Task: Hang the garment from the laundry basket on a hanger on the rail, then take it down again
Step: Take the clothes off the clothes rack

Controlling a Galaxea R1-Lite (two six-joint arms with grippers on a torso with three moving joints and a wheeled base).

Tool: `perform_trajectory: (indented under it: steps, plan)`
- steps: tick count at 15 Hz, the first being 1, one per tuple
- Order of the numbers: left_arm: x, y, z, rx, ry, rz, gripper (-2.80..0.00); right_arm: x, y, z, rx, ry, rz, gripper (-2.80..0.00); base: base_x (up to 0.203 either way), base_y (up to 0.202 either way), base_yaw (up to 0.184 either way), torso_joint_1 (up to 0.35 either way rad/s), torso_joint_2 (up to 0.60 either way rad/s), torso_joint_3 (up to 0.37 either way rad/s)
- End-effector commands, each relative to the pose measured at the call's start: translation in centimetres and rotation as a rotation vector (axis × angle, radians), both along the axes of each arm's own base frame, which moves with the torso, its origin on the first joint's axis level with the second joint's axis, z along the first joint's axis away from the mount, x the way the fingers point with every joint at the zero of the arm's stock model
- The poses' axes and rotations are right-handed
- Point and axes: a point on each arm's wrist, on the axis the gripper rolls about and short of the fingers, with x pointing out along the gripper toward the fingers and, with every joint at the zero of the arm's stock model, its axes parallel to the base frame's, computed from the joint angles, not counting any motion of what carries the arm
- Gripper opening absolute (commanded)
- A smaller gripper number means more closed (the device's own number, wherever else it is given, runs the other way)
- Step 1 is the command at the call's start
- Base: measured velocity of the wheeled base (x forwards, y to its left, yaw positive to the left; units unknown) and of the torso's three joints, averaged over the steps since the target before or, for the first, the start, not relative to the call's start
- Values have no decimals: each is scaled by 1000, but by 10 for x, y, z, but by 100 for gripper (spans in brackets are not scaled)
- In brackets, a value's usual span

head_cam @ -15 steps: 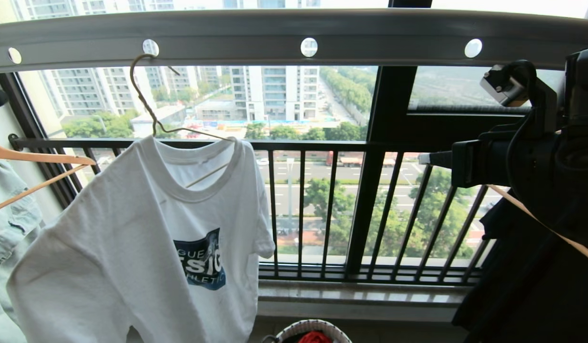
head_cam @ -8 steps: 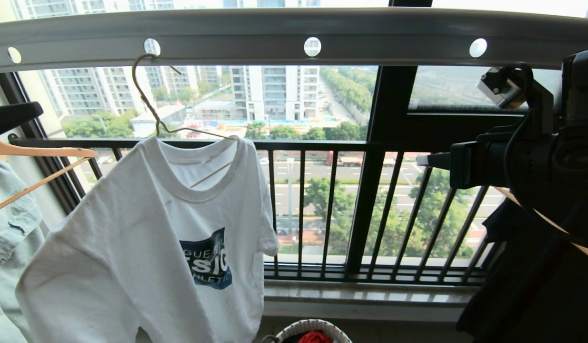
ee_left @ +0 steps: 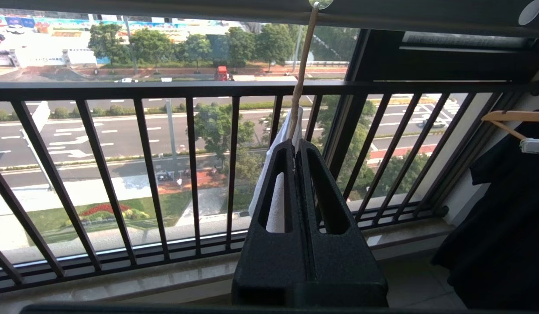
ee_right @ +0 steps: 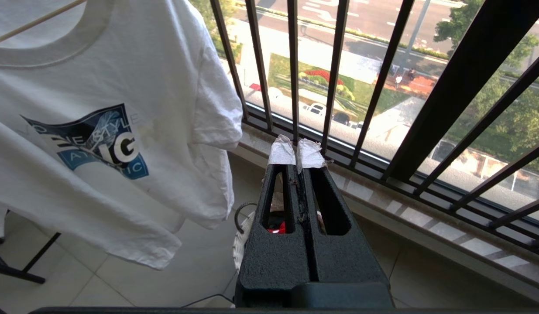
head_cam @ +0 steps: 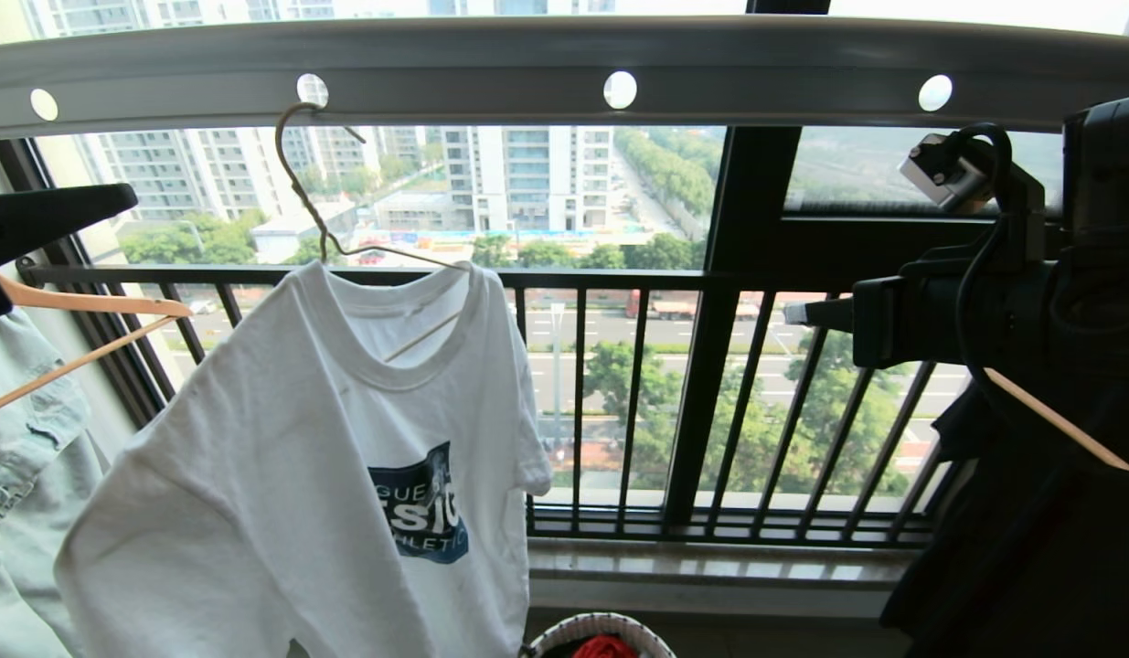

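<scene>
The laundry basket [head_cam: 601,632] is seen at the lower edge. Both jaws are pressed together, empty: right gripper [ee_right: 296,152], left gripper [ee_left: 294,146] now further in. The T-shirt [head_cam: 345,457] hangs on the wire hanger [head_cam: 317,192], hooked through the rail [head_cam: 546,68]; open room lies rightward

Readable text is found only on the white T-shirt [head_cam: 326,457], inside its dark blue-and-white chest logo [head_cam: 420,505]. In the head view, the letters "GUE" are seen in the upper line, large white letters "SI" followed by a cut-off letter in the middle line, and "HLETIC" in the lower band. In the right wrist view, "STYLE" is read faintly above, "IG" in large letters, and "AT…IC" below. The words are partly hidden by folds.
</scene>
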Motion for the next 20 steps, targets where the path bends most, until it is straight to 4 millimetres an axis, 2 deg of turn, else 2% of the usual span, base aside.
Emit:
perform_trajectory:
  steps: [1,2,3,4,6,10,14,20]
  plan:
    - [31,-5,-5,12,75,0,-280,4,2,-4,-3,14,3,-280,0,0,0,0,0,0]
    - [33,-5,-3,17,105,0,-280,6,3,-5,-5,19,3,-280,0,0,0,0,0,0]
    - [31,-5,1,24,149,0,-65,7,3,-6,-7,22,3,-280,0,0,0,0,0,0]
    - [26,-5,5,32,185,-5,0,8,4,-7,-8,25,3,-280,0,0,0,0,0,0]
    - [19,-6,10,44,224,-47,0,9,4,-8,-8,27,1,-280,0,0,0,0,0,0]
    - [22,-8,6,131,292,-62,0,12,5,-11,-13,38,3,-280,0,0,0,0,0,0]
    - [32,-9,7,167,282,-49,0,15,6,-14,-15,47,2,-280,0,0,0,0,0,0]
    - [63,-15,10,167,299,-52,0,14,8,-13,1,52,6,-280,0,0,0,0,0,0]
